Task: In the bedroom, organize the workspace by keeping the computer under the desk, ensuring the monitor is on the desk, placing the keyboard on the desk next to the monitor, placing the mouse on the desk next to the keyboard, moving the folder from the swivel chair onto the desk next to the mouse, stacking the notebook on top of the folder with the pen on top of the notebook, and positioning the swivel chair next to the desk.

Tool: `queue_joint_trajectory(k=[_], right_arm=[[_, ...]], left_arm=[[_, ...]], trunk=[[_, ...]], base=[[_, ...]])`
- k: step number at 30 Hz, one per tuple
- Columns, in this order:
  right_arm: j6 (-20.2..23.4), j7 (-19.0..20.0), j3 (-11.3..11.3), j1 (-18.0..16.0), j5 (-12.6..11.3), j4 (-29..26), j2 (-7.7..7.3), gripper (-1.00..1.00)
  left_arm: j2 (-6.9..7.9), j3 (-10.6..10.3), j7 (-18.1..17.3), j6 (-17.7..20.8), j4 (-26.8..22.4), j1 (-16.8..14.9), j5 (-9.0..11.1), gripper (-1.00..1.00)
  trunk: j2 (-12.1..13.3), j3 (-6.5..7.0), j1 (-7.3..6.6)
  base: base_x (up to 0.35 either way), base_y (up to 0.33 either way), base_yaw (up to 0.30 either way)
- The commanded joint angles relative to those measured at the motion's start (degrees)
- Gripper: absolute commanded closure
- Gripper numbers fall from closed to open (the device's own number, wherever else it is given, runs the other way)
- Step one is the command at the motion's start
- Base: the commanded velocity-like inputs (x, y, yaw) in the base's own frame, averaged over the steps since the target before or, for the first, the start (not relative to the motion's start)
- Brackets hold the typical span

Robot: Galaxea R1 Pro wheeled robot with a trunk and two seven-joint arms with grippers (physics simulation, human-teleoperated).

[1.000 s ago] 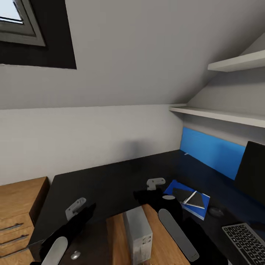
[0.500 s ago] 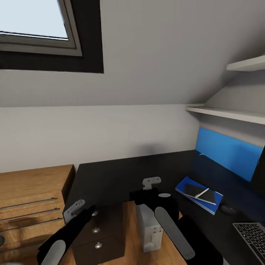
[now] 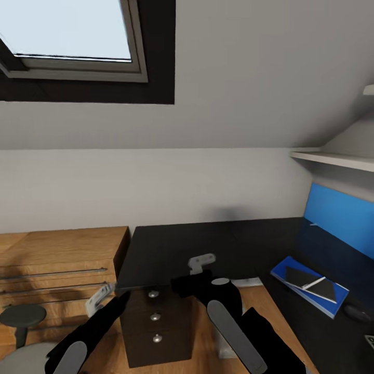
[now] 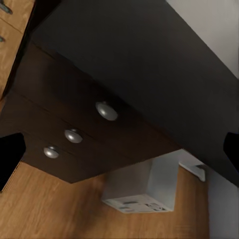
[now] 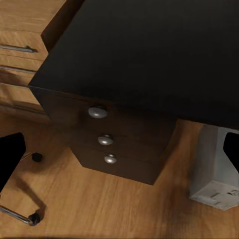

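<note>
From my head camera I see both my arms low in the frame: my left gripper (image 3: 98,300) at lower left, my right gripper (image 3: 200,262) near the centre, each over the edge of the desk (image 3: 218,244). Both sets of jaws are empty and spread: in each wrist view the dark fingertips sit at opposite edges of the picture with nothing between them.

The head view alone gives me the folder (image 3: 332,304), bright blue, lying flat on the desk at lower right with a dark notebook (image 3: 306,277) on top and a pale pen (image 3: 315,283) across that. A dark mouse (image 3: 358,313) sits just beside it at the right edge.

The wrist views give what my right arm mostly hides from my head: the computer (image 4: 142,191), a pale tower standing on the wood floor (image 5: 99,204) under the desk, just beside a dark drawer unit (image 5: 114,144) with three round knobs.

Around it: a skylight (image 3: 67,31) at upper left in a sloped grey ceiling, a light-wood drawer chest (image 3: 57,265) at left, a blue back panel (image 3: 340,215) and a white shelf (image 3: 332,158) at right.
</note>
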Motion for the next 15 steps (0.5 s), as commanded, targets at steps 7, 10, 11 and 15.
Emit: queue_joint_trajectory(k=[7,10,11,15], right_arm=[[0.2,-0.6,0.2,0.0,-0.5,-0.1,0.01,-1.0],[0.2,-0.6,0.3,0.0,-0.5,-0.1,0.01,-1.0],[0.2,-0.6,0.3,0.0,-0.5,-0.1,0.03,-1.0],[0.2,-0.6,0.4,0.0,-0.5,-0.1,0.07,-1.0]], left_arm=[[0.06,0.0,0.4,0.0,-0.1,0.1,0.4,-1.0],[0.06,0.1,0.4,0.1,0.0,0.2,0.4,-1.0],[0.06,0.1,0.4,0.1,0.0,0.2,0.4,-1.0],[0.06,0.1,0.4,0.1,0.0,0.2,0.4,-1.0]], trunk=[[-0.1,-0.08,0.01],[-0.1,-0.08,0.01],[-0.1,-0.08,0.01],[-0.1,-0.08,0.01]], base=[[-0.001,0.0,0.28],[0.0,0.0,0.28],[0.0,0.0,0.28],[0.0,0.0,0.28]])
